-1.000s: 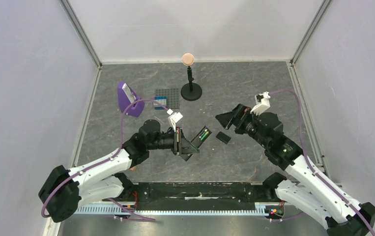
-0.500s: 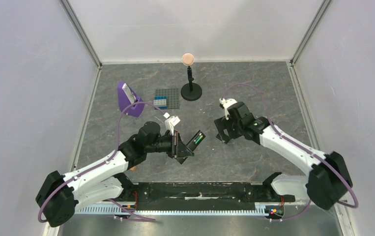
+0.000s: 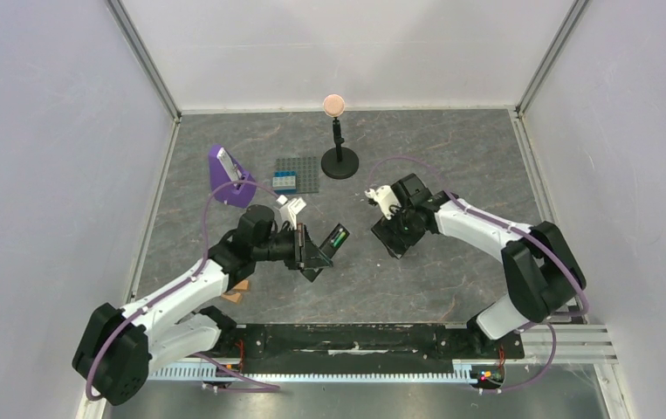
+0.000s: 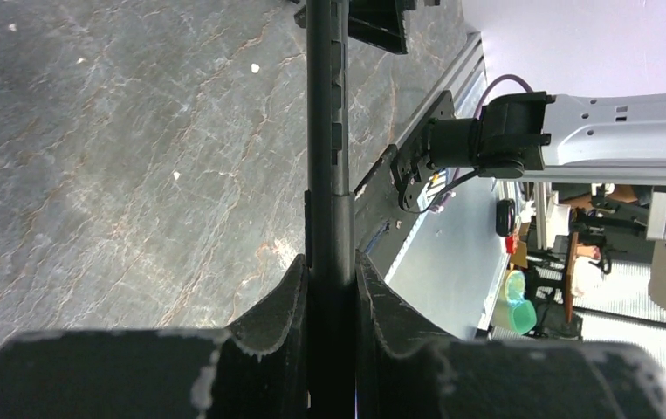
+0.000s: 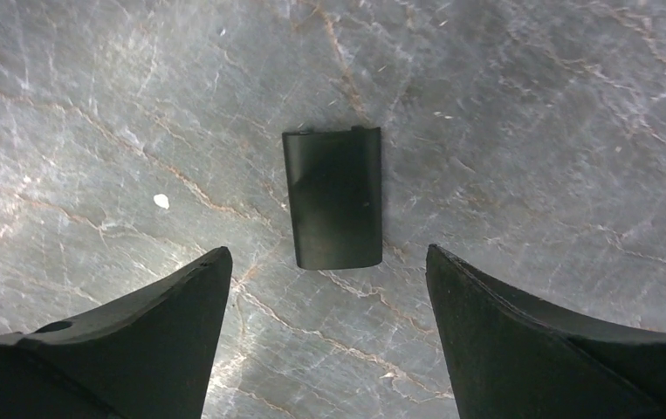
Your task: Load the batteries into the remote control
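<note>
My left gripper (image 3: 312, 250) is shut on the slim black remote control (image 3: 329, 243) and holds it tilted above the table. A bright green battery (image 3: 339, 236) shows in its open back recess; I cannot make out the darker battery. In the left wrist view the remote (image 4: 327, 131) is edge-on between my shut fingers (image 4: 281, 301). My right gripper (image 3: 393, 237) is open, pointing down over a small black battery cover (image 5: 333, 196) that lies flat on the table. The cover lies just ahead of the two fingertips (image 5: 181, 297), apart from them. The top view hides it.
A grey studded baseplate (image 3: 298, 173) with blue bricks, a purple holder (image 3: 224, 175) and a black stand with an orange ball (image 3: 338, 161) are at the back. An orange-tan block (image 3: 240, 288) lies by my left arm. Walls enclose three sides.
My right arm has turned its gripper downward and lowered it, ending over the battery cover with the jaws open. My left arm has drawn the remote a little to the left.
</note>
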Controlling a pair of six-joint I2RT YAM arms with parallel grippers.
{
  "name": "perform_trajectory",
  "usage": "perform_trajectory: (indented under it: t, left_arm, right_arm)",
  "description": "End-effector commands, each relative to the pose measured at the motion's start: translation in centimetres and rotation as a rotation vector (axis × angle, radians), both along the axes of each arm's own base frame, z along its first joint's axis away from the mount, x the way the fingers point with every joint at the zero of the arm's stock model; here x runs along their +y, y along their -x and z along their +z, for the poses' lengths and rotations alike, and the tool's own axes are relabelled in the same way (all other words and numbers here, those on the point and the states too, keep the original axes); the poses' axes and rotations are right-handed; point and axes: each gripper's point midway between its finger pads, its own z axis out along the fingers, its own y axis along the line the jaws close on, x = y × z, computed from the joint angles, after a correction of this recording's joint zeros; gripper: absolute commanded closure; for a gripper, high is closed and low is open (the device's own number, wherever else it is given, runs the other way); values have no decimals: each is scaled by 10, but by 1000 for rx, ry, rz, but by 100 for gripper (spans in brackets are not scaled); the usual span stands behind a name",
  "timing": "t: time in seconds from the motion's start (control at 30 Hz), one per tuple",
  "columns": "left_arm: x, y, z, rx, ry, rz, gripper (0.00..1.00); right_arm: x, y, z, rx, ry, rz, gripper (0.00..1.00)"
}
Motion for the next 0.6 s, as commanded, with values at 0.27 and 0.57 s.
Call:
perform_trajectory:
  t: [0.27,0.57]
  left_arm:
    - [5,-12,29,62,77,-29,98]
    - [5,-13,24,88,70,-39,98]
  right_arm:
    - [2,2,-15,128,14,155,23]
    - [-12,7,-29,122,78,138,42]
